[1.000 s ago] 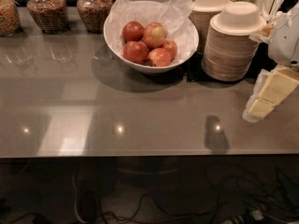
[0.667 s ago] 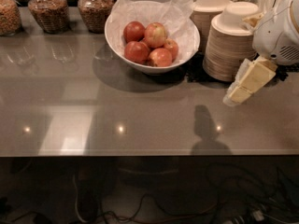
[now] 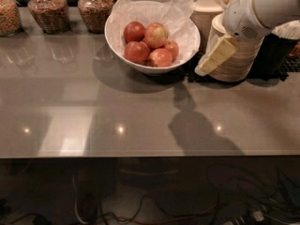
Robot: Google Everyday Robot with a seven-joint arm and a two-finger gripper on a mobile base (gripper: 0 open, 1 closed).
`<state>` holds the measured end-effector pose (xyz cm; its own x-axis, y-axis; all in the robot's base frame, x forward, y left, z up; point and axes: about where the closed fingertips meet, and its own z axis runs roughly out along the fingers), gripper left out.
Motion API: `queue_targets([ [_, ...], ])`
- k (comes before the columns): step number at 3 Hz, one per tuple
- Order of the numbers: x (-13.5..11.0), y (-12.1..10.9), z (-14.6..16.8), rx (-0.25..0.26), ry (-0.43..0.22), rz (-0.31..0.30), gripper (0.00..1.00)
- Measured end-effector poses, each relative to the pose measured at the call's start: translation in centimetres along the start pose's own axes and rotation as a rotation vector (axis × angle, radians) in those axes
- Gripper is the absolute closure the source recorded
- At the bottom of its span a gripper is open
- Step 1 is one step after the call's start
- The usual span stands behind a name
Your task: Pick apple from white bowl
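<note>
A wide glossy white bowl (image 3: 114,37) lined with crinkled white paper stands at the back middle of the grey counter (image 3: 117,107). It holds several red apples (image 3: 149,43). My gripper (image 3: 203,70) is cream-coloured and hangs from the white arm (image 3: 253,8) at the upper right. It points down and to the left, just right of the bowl's rim and in front of the stacked beige bowls. It holds nothing that I can see and does not touch the apples.
Two stacks of beige disposable bowls (image 3: 236,62) (image 3: 207,9) stand right of the white bowl. Three glass jars of grain (image 3: 46,11) (image 3: 95,7) (image 3: 7,15) line the back left. A dark container (image 3: 276,50) is at the far right. The counter's front edge runs across the lower part.
The arm and gripper have moved left and farther back, from the counter's right edge to just beside the white bowl's right rim. The bowl and apples have not moved.
</note>
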<state>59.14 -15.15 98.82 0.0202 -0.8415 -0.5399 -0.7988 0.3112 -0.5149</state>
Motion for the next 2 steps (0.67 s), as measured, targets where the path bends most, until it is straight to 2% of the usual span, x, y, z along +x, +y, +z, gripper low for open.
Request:
queue_targets([
  [1, -2.0, -2.8, 3.2, -0.002, -0.014, -0.035, 0.0],
  [2, -4.2, -4.4, 6.4, -0.027, -0.024, -0.065, 0.19],
])
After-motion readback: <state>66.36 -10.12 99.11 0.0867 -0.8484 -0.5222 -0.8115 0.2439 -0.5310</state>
